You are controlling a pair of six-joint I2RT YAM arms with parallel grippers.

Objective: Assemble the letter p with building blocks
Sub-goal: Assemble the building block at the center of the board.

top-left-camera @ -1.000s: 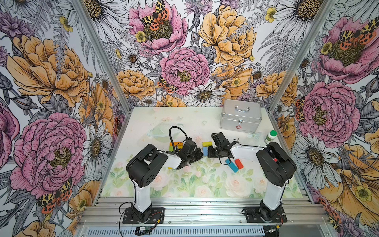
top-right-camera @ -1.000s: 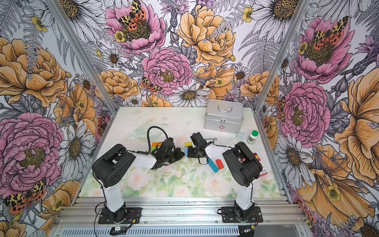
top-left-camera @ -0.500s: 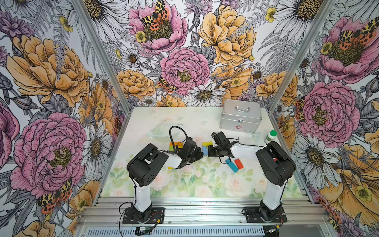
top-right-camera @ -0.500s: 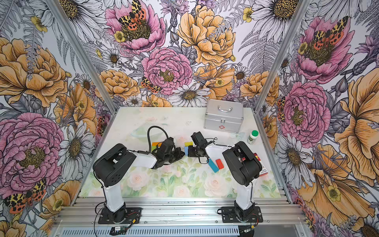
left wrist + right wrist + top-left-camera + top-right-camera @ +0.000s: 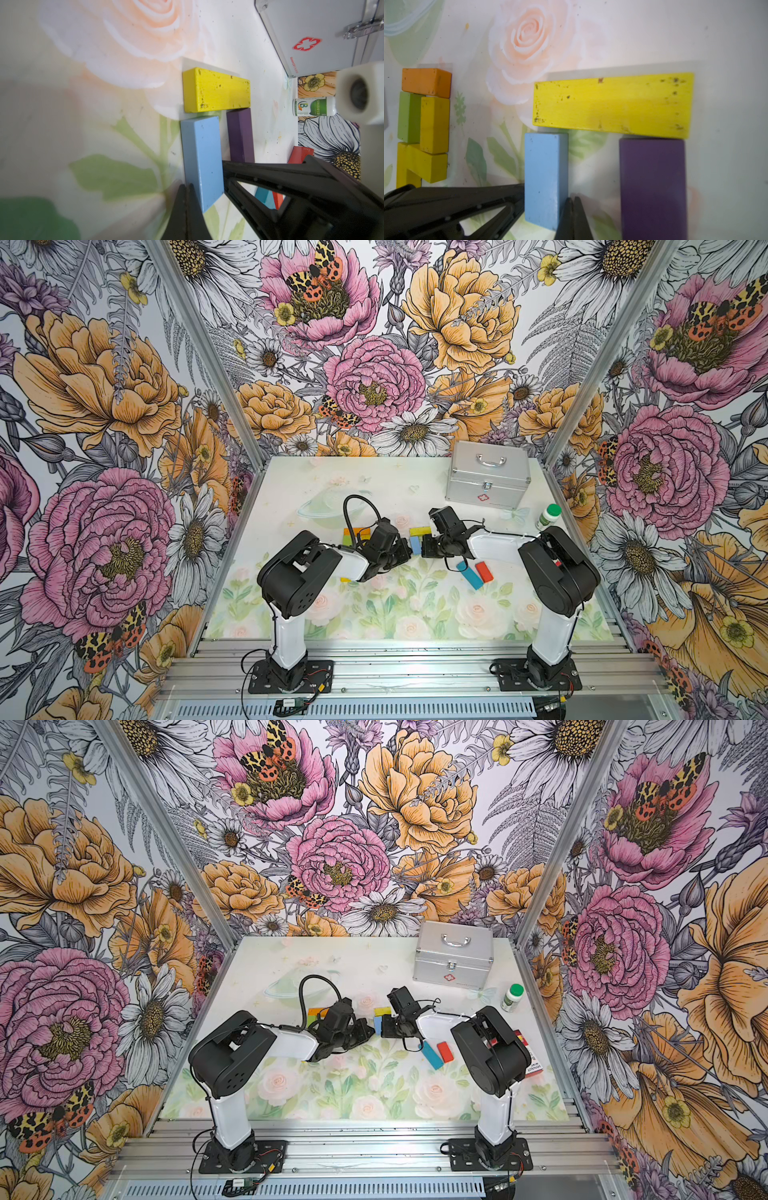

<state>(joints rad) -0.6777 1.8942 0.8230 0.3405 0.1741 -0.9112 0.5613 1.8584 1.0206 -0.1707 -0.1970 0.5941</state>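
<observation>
A light blue block (image 5: 546,178) and a purple block (image 5: 652,187) lie side by side, each with one end at a long yellow block (image 5: 612,104). My right gripper (image 5: 573,199) is shut and empty, its tips in the gap between them against the light blue block. My left gripper (image 5: 188,186) is shut and empty against that block's (image 5: 201,158) other side. In both top views the two grippers (image 5: 406,551) (image 5: 424,548) meet tip to tip mid-table and hide the purple block. A blue block (image 5: 469,574) and a red block (image 5: 484,571) lie nearer the right arm.
Orange (image 5: 425,82), green (image 5: 409,116) and yellow blocks (image 5: 435,124) sit packed together by the left arm. A silver case (image 5: 488,481) stands at the back right, a green-capped bottle (image 5: 548,516) beside it. A red-and-white carton (image 5: 530,1060) lies behind the right arm.
</observation>
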